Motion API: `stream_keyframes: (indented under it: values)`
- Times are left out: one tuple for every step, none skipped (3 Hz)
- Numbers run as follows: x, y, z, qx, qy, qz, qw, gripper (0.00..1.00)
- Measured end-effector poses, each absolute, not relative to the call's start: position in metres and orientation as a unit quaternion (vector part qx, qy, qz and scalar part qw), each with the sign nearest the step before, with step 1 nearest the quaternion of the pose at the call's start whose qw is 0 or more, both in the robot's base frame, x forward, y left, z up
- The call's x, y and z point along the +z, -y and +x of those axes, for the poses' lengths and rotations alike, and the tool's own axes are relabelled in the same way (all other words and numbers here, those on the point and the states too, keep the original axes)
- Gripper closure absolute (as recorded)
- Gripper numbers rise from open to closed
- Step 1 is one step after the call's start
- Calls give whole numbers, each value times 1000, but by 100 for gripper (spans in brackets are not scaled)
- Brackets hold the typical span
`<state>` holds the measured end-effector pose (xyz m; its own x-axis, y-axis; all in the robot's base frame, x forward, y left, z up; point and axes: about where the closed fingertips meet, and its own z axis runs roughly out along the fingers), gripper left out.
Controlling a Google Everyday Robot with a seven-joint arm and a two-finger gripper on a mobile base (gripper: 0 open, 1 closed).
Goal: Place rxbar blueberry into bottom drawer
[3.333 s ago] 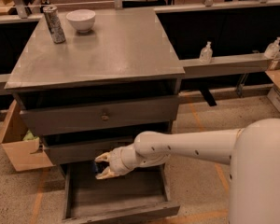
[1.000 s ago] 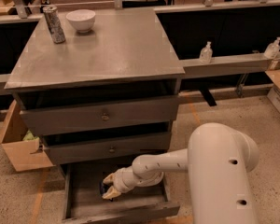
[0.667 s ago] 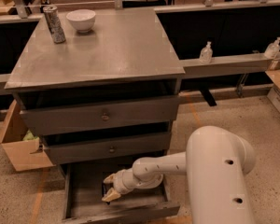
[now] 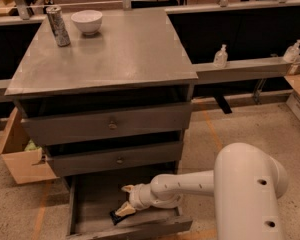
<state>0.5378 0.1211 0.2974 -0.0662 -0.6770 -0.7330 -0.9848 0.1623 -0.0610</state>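
Observation:
The bottom drawer [image 4: 73, 210] of the grey cabinet stands pulled out. My gripper [image 4: 126, 199] is inside it, low over the drawer floor, on the white arm that reaches in from the right. Its fingers [image 4: 125, 209] are spread apart, so it is open. The rxbar blueberry [image 4: 116, 216], a small dark flat bar, lies on the drawer floor just under and left of the lower fingertip, close to the drawer's front wall. I cannot tell whether the fingertip still touches it.
The two upper drawers [image 4: 110, 125] with round knobs are closed. A silver patterned can [image 4: 57, 26] and a white bowl [image 4: 87, 21] stand at the back left of the cabinet top. A cardboard box [image 4: 21, 161] sits on the floor left of the cabinet. My arm's large white body [image 4: 247, 194] fills the lower right.
The gripper has sunk from the drawer's upper edge down into the drawer. Its fingers have spread, and the dark bar now lies on the drawer floor.

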Motion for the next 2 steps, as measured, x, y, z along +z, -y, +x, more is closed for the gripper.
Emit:
stream_keyframes:
  values:
    - [302,-89,525,227,-719,-569,327,61]
    - [317,-52,510,205,-752,-527,339,62]
